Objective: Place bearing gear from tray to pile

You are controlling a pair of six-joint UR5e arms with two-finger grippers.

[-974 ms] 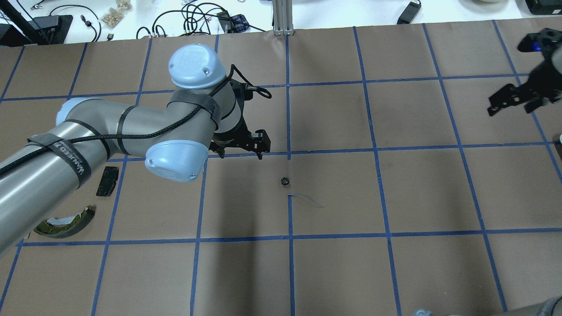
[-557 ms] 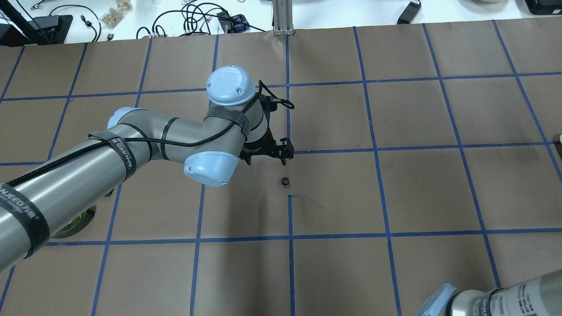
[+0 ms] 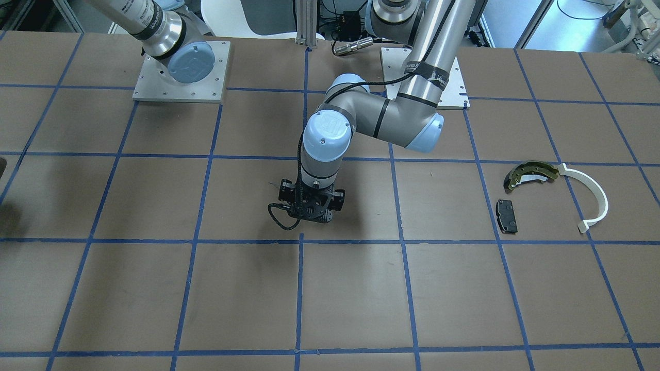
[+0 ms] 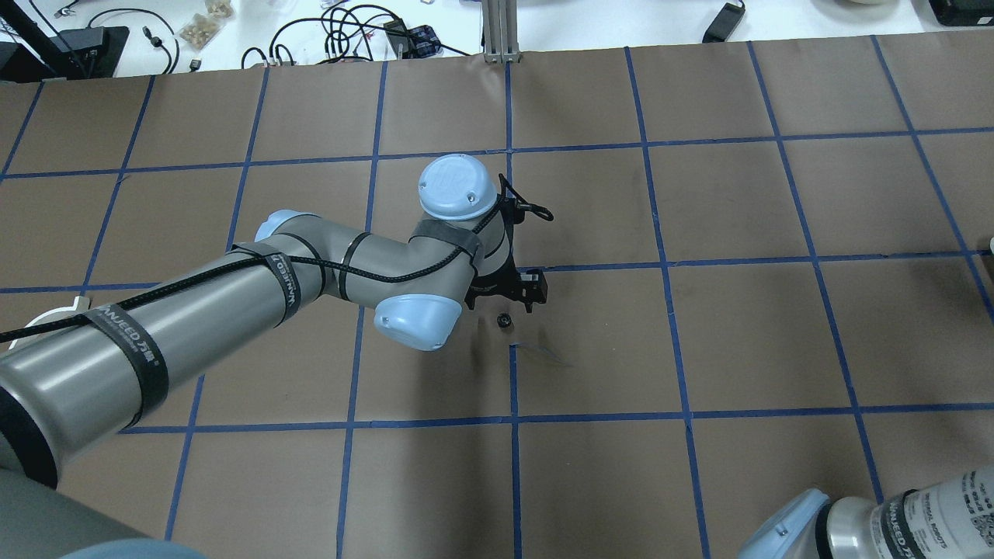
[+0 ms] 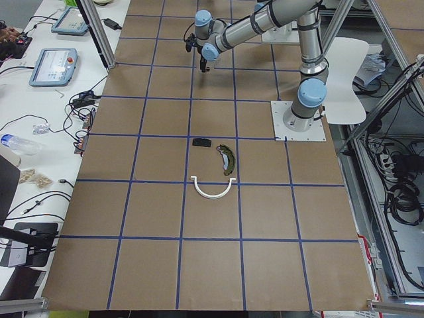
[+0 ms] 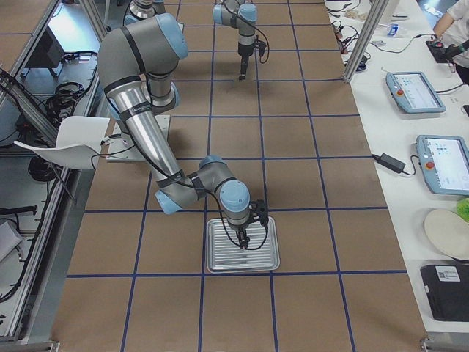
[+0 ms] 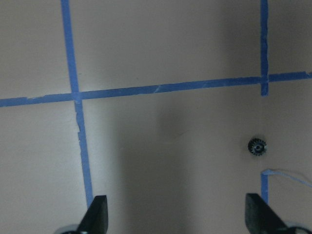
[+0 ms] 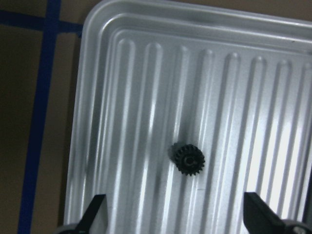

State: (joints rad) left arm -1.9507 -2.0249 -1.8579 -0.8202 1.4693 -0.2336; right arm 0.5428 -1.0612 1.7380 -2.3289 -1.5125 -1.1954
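- Overhead: the left gripper (image 4: 509, 299), a little farther left a second ago, now hangs just beside a loose gear (image 4: 503, 320) on the table (image 4: 738, 349) at centre. The right arm (image 4: 893, 520) has pulled back to the corner.
- Front-facing: the pile (image 3: 515, 180) lies well apart, made up of brake shoe (image 3: 539, 168), white arc (image 3: 593, 198) and black pad (image 3: 506, 215), with nothing between.
- Right side: the right gripper (image 6: 245, 236) hovers over the tray (image 6: 220, 258).
- Left wrist: fingers (image 7: 99, 214) spread wide, empty. The loose gear sits ahead, off-centre, so a pickup likely needs a sideways shift.
- Right wrist: fingers (image 8: 97, 214) parted above the tray gear (image 8: 187, 159), seemingly untouched; its trip to the pile has not begun.
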